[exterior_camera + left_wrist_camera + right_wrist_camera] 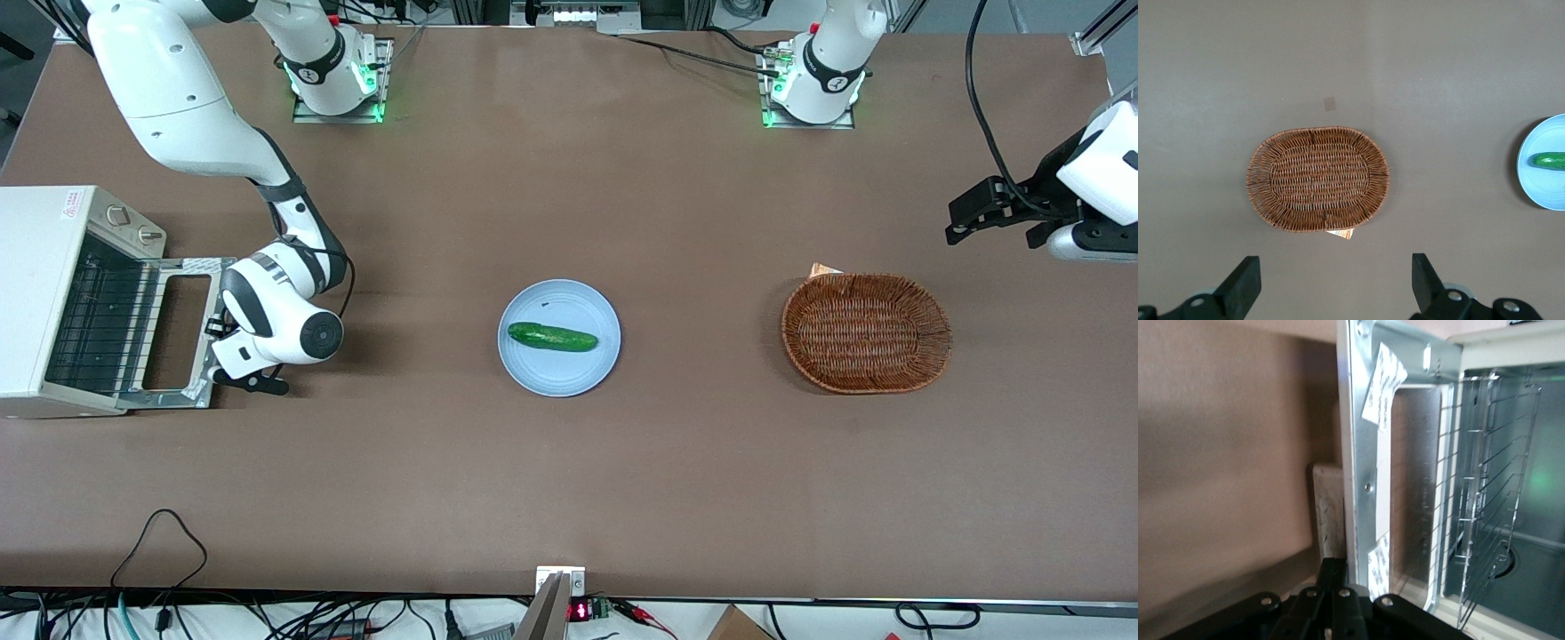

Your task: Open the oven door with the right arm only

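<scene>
Front view: oven (53, 293) sits at the working arm's end of the table, oven door (178, 333) swung fully down and lying flat, wire rack (93, 324) exposed inside. Right arm (276, 311) is bent low, so the gripper (218, 351) sits at the door's free edge, where the pale bar handle (1327, 513) is; low wrist fits a pull-down along the hinge arc. Cannot tell whether it is gripping the handle or let go. Judgement: door reads as open, task essentially done; remaining risk is dragging the oven if the arm lifts away while attached. Plate (558, 373) with cucumber (551, 337) and basket (867, 333) lie well apart, uninvolved.
</scene>
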Available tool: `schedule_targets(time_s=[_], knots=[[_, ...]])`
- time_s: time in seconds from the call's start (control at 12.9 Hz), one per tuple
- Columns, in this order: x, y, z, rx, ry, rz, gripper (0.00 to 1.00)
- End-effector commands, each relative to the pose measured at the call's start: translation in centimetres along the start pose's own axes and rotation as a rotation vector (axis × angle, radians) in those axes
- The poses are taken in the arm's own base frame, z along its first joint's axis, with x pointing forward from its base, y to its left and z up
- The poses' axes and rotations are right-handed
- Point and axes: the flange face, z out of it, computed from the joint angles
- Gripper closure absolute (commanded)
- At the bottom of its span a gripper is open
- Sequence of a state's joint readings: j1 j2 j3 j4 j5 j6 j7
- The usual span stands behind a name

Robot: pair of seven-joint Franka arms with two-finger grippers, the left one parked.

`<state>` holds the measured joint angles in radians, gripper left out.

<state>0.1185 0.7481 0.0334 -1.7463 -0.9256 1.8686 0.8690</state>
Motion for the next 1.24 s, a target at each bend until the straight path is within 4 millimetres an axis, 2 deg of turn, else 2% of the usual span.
schedule_targets(time_s=[0.0,0.54,0.62,0.77,0.85,0.93,1.01,1.16], knots=[[-0.1,0.3,0.4,0.003,-0.026,0.025,1.00],[-0.7,-1.1,-1.2,0.094,-0.060,-0.006,0.99],[-0.8,-1.0,-1.6,0.119,-0.082,-0.017,0.99],[-0.6,0.5,-3.4,0.161,-0.102,-0.035,0.99],[-0.5,1.4,-4.5,0.190,-0.124,-0.043,0.95],[-0.5,2.7,-5.4,0.200,-0.156,-0.066,0.50],[-0.3,3.5,-6.4,0.208,-0.168,-0.087,0.01],[0.0,5.4,-9.3,0.247,-0.204,-0.110,0.00]])
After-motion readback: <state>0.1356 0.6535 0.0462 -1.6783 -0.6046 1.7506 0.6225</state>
